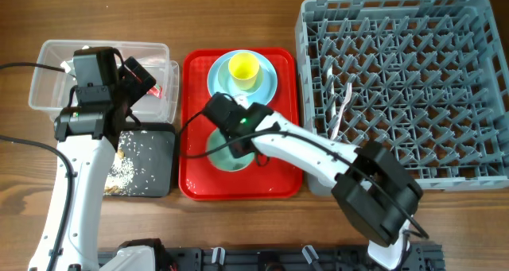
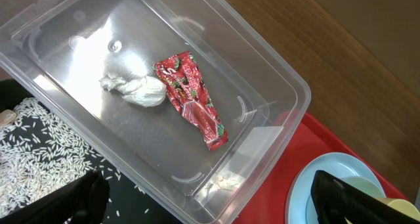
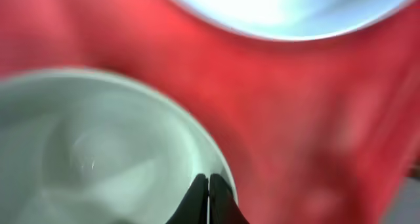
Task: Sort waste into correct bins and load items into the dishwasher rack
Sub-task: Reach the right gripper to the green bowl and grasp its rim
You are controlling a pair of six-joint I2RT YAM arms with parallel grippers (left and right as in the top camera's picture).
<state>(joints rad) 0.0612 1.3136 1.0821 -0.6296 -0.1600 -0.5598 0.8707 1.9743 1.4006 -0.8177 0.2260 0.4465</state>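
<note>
The red-and-white wrapper (image 2: 193, 99) and the white tissue (image 2: 134, 89) lie inside the clear tub (image 1: 48, 72). My left gripper (image 1: 137, 82) hangs open and empty over the tub's right end, its fingers spread wide in the left wrist view (image 2: 216, 198). Crumbly food scraps (image 1: 127, 169) lie in the black tray (image 1: 155, 156). My right gripper (image 1: 231, 132) is shut and empty by the rim of the pale green bowl (image 3: 98, 158) on the red serving tray (image 1: 270, 183). The yellow cup (image 1: 243, 67) stands on the light blue plates (image 1: 269, 84). The white fork and spoon (image 1: 338, 104) lie in the grey rack (image 1: 477, 88).
The red serving tray sits between the bins and the rack. Some food scraps lie at the black tray's left edge (image 1: 119, 152). Cables trail along the left of the table (image 1: 24, 64).
</note>
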